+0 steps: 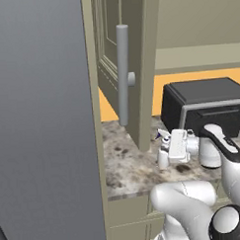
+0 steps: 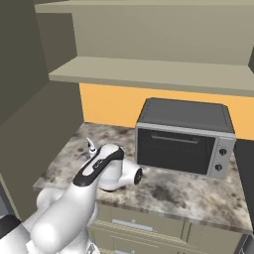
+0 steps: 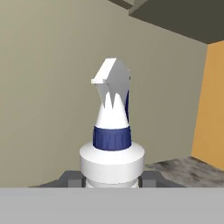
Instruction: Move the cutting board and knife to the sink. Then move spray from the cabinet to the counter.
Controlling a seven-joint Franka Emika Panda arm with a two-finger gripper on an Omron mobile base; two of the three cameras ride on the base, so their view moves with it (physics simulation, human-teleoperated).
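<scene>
The spray (image 3: 111,131) is in my gripper (image 3: 111,178): in the hand view its white body sits between the two dark finger tips, with the blue collar and the white trigger top rising above them. The jaws stand narrow, closed on the bottle. From the left base view I see the spray (image 1: 163,149) low over the counter (image 1: 129,166), just beside the open door of the cabinet (image 1: 124,67) and in front of the black toaster oven (image 1: 205,106). If the bottom of the bottle already touches the slab, I cannot tell; my own arm hides that part. In the right base view the nozzle (image 2: 91,146) shows just past the arm, above the marble surface (image 2: 198,193).

I judge that this is the last step, putting the spray down on the counter. The cabinet shelf (image 2: 149,72) is bare, so the bottle is already out of it.

The next move needs a small, straight lowering until the bottle stands on its base, then opening the jaws and pulling back without tipping it. The bottle is tall and narrow, so a sideways push could knock it over.
</scene>
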